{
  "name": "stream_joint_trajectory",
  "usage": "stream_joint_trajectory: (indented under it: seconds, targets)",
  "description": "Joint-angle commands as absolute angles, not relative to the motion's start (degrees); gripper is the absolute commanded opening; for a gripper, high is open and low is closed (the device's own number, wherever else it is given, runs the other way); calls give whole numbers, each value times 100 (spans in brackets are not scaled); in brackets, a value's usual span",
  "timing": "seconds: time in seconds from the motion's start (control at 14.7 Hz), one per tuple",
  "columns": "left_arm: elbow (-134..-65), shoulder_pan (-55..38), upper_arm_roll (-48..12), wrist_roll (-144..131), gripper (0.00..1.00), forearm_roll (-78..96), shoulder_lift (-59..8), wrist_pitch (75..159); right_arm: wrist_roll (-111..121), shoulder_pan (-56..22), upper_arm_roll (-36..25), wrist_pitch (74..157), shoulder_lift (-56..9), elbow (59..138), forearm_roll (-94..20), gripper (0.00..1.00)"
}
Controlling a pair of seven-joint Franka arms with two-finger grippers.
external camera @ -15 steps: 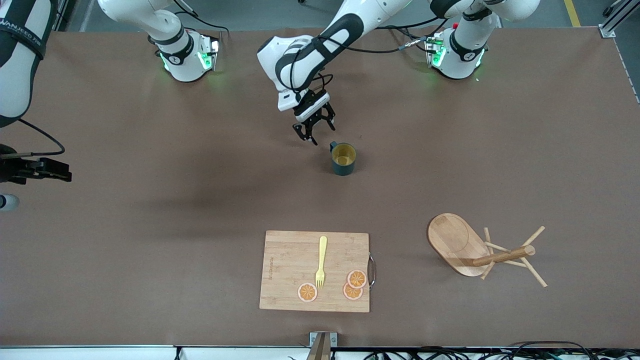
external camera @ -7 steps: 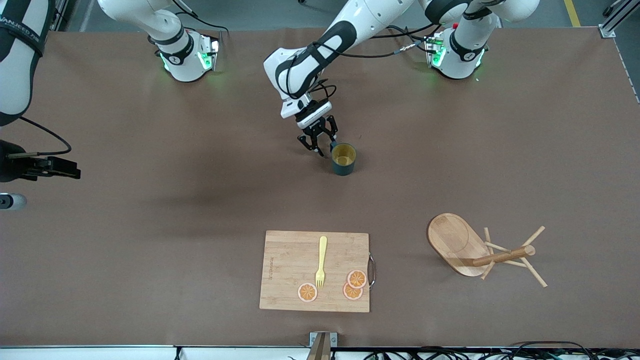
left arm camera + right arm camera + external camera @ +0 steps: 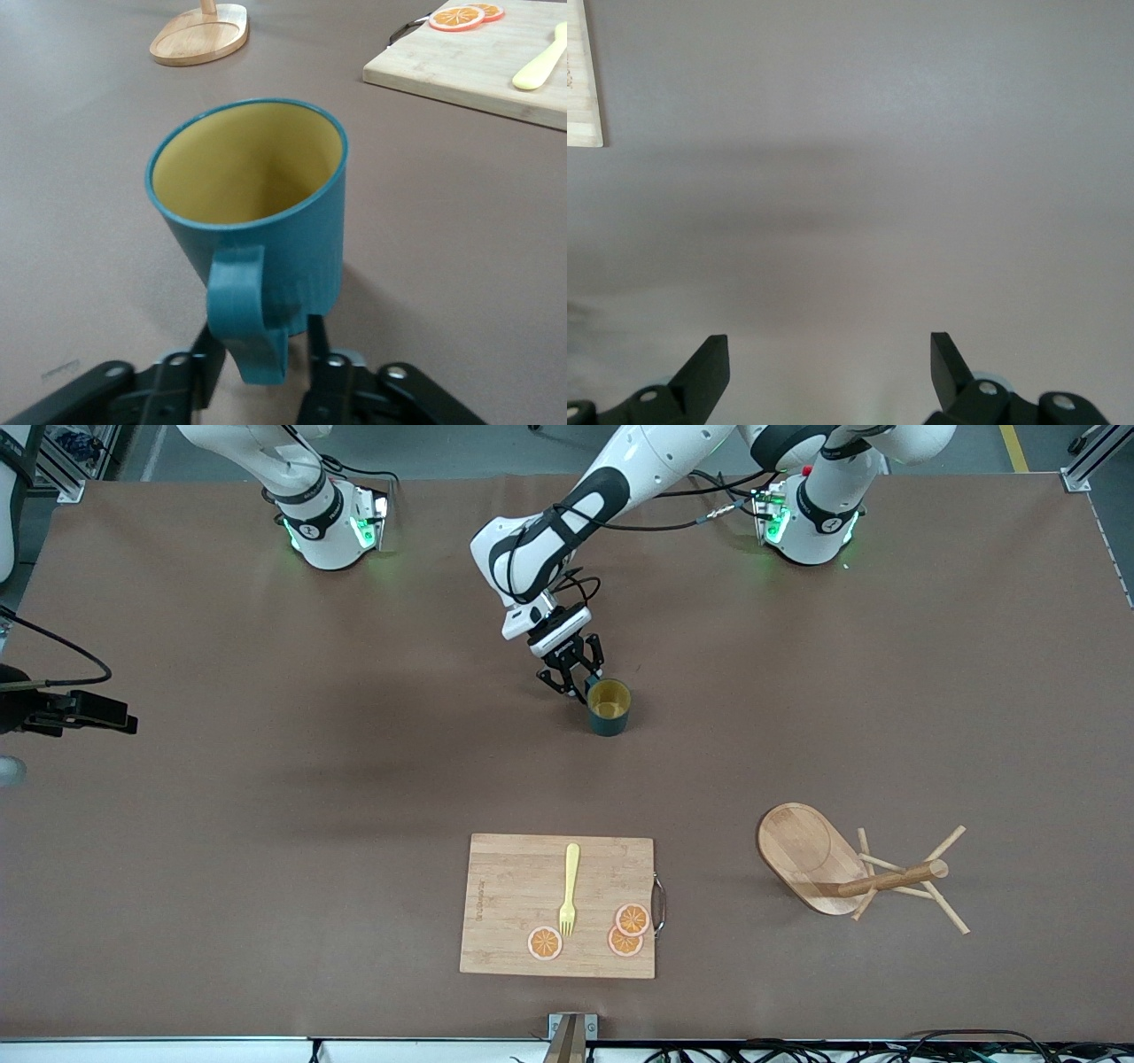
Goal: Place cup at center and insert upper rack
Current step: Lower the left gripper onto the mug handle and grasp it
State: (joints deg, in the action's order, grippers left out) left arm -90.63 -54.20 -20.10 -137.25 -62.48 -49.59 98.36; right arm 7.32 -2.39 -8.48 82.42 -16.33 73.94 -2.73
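Observation:
The dark teal cup [image 3: 609, 707] with a mustard-yellow inside stands upright near the table's middle, its handle toward my left gripper. My left gripper [image 3: 576, 686] is down at the cup, open, its fingers either side of the handle with a gap. In the left wrist view the cup [image 3: 248, 204] fills the middle and the gripper [image 3: 262, 335] straddles the handle. The wooden mug tree [image 3: 811, 855] stands upright toward the left arm's end, nearer the front camera; its base shows in the left wrist view [image 3: 199, 34]. My right gripper [image 3: 120, 722] is open and empty over bare table [image 3: 828, 354].
A bamboo cutting board [image 3: 558, 903] lies near the table's front edge with a yellow fork [image 3: 569, 886] and three orange slices [image 3: 633, 919] on it. The board also shows in the left wrist view [image 3: 469, 62], and its corner in the right wrist view [image 3: 580, 80].
My left gripper has come down and toward the cup, and its fingers now straddle the handle. The right arm has shifted slightly at its end of the table.

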Motion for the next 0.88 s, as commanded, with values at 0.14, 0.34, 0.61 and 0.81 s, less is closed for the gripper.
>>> stream_joint_trajectory:
  seconds: [0.14, 0.34, 0.61, 0.81]
  targets:
    - [-8956, -5467, -1969, -13562, 0, -6346, -4957, 9729, 606, 202, -202, 8279, -1362, 7690, 35, 100]
    - [-8764, -5388, -1942, -13184, 0, -6258, -4773, 9712, 563, 228, -193, 8323, -1179, 7935, 35, 100]
    - [-8499, -4757, -1960, -12799, 0, -5513, -4160, 9729, 229, 202, -185, 8367, -809, 8314, 18, 100]
    - [-8350, -4019, -2004, -11956, 0, -4705, -3544, 9878, 237, 211, -193, 8385, -450, 8638, 18, 100]
